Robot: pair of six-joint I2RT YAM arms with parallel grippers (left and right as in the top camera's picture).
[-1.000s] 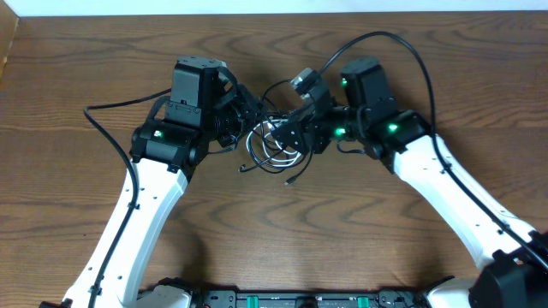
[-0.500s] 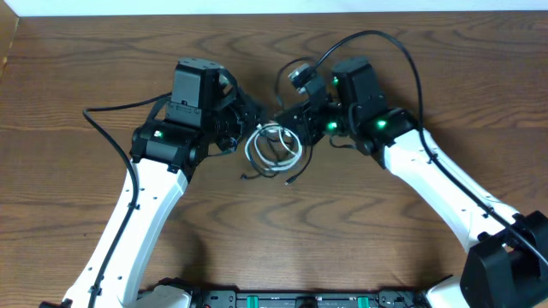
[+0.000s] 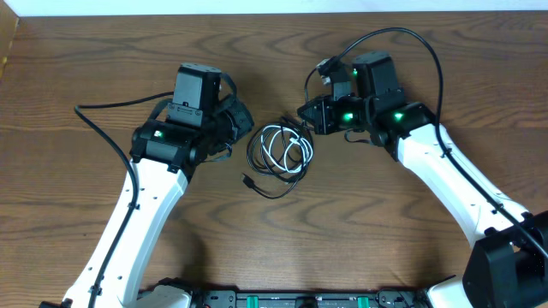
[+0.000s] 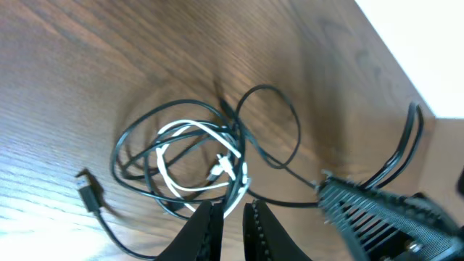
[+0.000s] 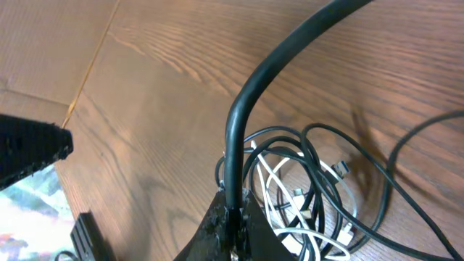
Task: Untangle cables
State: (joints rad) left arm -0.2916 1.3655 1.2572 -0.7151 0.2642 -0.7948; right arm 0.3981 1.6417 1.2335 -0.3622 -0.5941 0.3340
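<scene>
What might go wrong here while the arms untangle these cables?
The right gripper appears shut on the black cord, which threads through the coiled white cord; pulling may cinch the tangle or drag the whole bundle. The left gripper is only slightly open and grips nothing, so nothing anchors the white cord.

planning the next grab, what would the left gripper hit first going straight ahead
The left gripper would likely meet the white cord first, its near loop lying just past the tips, though depth is unclear.
</scene>
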